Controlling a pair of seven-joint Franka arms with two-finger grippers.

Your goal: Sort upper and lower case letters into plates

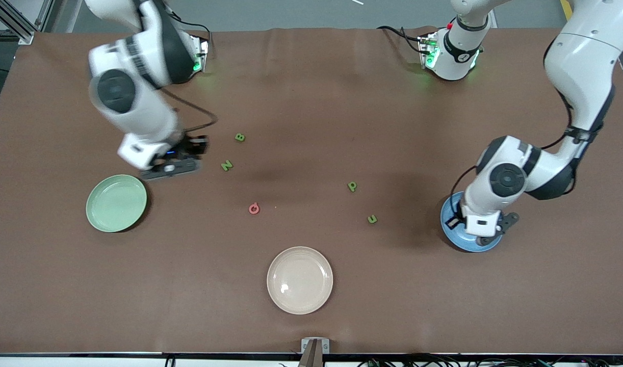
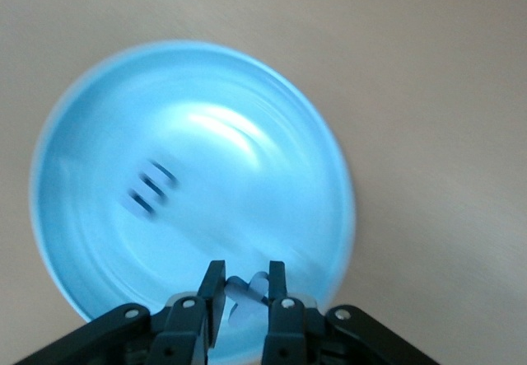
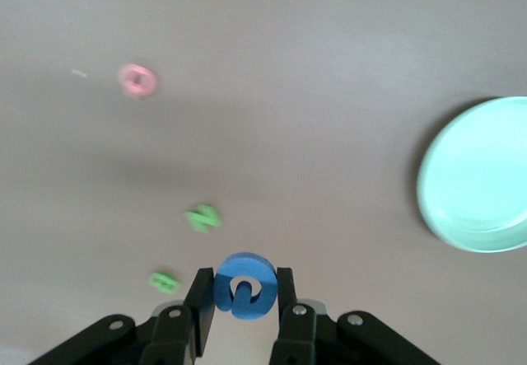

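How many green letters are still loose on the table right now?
4, all lying between the mint plate and the blue plate: B, N, P, u. None look hidden, though the arms cover some table.

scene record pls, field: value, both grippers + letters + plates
right gripper: shut on blue letter, over table beside mint plate
left gripper: over blue plate, shut on a blue letter piece
in blue plate: dark blurred letter
loose on table: green B, N, P, u; red-pink letter
cream plate: no letters
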